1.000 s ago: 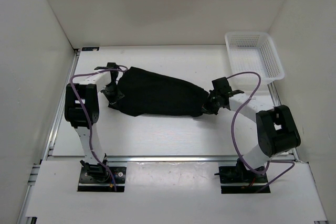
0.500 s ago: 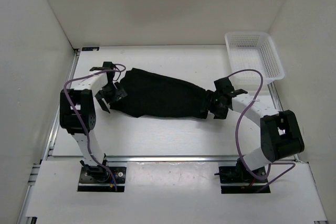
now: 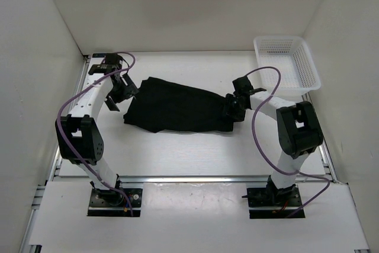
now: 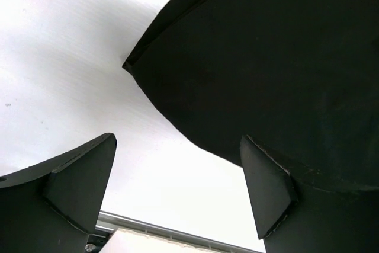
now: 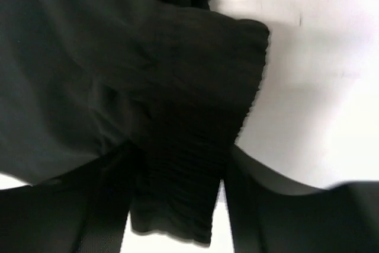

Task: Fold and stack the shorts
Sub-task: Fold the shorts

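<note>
White tabletop (image 3: 177, 152), the shorts (image 3: 177, 108) lying mid-table as one long band. The left gripper (image 4: 177, 146) hangs wide open and empty over their 9 o'clock corner. The right gripper (image 5: 180, 152) straddles the waistband at 3 o'clock (pinching or not, I can't tell). I'd say a fold is being set up; next, both ends need a firm pinch.

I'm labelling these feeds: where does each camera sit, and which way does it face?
Top external: above and behind the robot, looking down on the table; left gripper, right gripper, shorts and basket show.
Left wrist: on the left gripper, looking down at the shorts' corner; both its fingers show.
Right wrist: on the right gripper, looking at the shorts' waistband between its fingers.
Shared: all three see the shorts.
</note>
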{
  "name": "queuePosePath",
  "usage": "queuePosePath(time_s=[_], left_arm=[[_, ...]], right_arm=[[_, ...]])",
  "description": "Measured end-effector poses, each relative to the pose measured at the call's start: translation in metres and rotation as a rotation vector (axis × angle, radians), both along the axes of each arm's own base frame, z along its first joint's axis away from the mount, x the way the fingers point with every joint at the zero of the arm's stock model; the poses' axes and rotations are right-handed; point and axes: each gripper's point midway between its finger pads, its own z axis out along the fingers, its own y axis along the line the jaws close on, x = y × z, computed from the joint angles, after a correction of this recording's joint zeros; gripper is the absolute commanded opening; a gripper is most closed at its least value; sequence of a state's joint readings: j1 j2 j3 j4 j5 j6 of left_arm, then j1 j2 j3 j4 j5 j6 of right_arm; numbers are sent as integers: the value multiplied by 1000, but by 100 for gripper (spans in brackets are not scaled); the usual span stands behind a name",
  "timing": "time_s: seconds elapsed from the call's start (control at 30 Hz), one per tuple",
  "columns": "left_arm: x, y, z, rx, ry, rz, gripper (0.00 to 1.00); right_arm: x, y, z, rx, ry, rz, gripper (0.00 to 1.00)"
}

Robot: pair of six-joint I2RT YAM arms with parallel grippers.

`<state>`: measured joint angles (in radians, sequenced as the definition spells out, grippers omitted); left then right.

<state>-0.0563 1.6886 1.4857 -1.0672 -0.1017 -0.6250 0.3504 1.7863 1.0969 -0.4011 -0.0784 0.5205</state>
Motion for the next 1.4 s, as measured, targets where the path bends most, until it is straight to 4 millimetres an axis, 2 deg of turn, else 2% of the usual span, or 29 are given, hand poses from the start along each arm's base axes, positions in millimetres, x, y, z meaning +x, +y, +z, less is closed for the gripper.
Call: queuePosePath(time_s=[0.1,0.23,0.27,0.43,0.57,0.73,0.87,0.93,1.03,1.13,1.17,1.2,1.23,1.27,1.4], left_arm=[[-2,1,-1,3,9,3,96],[-4,2,-3,5,18,4,96],[-5,2,-4,5,19,4,95],[-6,2,-5,7,25,-1,95],[-8,2,-7,8,34,-4,95],[-7,-5,-9,-8,28,-21,92],[-10,-18,-13,-30,36,-56,84],[-10,-25,-14,-41,34,-73,78],[-9,-34,-16,-57,34,-102,69],[-7,-37,-19,-69,36,-109,52],[-6,-38,-21,-70,38,-112,45],[-5,-38,-23,-70,41,-113,26],[-3,-38,-26,-72,46,-110,15],[-3,-38,-31,-70,56,-115,10],[2,-37,-63,-73,127,-113,10]], right_arm=[[7,2,-4,-45,-12,8,42],[18,7,-7,-100,-31,10,6],[20,8,-7,-110,-39,7,0],[23,3,-4,-162,-68,-12,0],[16,-20,6,-267,-73,-48,0],[4,-49,30,-413,-77,-54,0],[9,-54,60,-496,-111,-23,0],[16,-46,83,-522,-154,5,0],[31,-20,128,-540,-251,57,0],[44,10,163,-552,-333,101,0],[47,21,169,-553,-351,116,0],[50,29,173,-555,-361,130,0],[51,36,173,-563,-364,149,0],[53,44,173,-575,-363,166,0],[62,68,162,-600,-345,213,0]])
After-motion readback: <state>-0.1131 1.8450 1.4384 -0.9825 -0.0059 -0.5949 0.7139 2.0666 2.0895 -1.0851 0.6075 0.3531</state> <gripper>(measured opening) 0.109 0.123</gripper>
